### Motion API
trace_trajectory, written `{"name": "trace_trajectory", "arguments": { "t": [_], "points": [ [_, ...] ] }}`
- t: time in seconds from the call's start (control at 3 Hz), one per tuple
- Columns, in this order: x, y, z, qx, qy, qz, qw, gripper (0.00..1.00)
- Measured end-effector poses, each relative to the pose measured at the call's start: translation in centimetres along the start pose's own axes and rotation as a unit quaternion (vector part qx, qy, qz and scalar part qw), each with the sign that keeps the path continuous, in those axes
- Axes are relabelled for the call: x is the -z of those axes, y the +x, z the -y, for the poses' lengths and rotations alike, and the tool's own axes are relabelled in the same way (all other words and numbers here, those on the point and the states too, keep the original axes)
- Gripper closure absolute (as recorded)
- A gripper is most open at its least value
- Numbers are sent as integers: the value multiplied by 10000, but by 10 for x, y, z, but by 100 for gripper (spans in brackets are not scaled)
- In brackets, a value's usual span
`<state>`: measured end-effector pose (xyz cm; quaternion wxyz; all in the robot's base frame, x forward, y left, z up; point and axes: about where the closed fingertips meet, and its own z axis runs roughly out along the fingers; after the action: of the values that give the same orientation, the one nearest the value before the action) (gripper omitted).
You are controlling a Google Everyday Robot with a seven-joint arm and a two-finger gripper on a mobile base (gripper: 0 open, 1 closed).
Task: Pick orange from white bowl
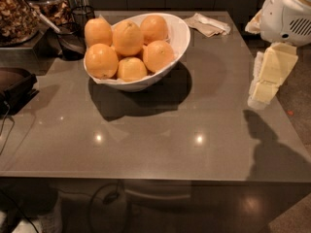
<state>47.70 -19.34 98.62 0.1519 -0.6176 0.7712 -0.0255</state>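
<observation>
Fruit [101,60] crowded the white bowl [181,39], the orange [127,38] perched topmost among them — likely easiest taken from above — while the gripper [271,77] hung well right of the bowl, clenched or released I couldn't tell.

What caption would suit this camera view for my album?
The gripper hangs at the table's right edge, apart from the white bowl holding the orange.
</observation>
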Motion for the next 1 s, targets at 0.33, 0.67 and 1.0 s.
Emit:
{"name": "trace_trajectory", "arguments": {
  "t": [0.33, 0.67, 1.0],
  "points": [
    [-7, -24, 10, 345, -134, -33, 9993, 0],
    [-7, -27, 14, 347, -44, 26, 9994, 0],
    [-11, -49, 34, 537, 182, 330, 9978, 0]
  ]
}}
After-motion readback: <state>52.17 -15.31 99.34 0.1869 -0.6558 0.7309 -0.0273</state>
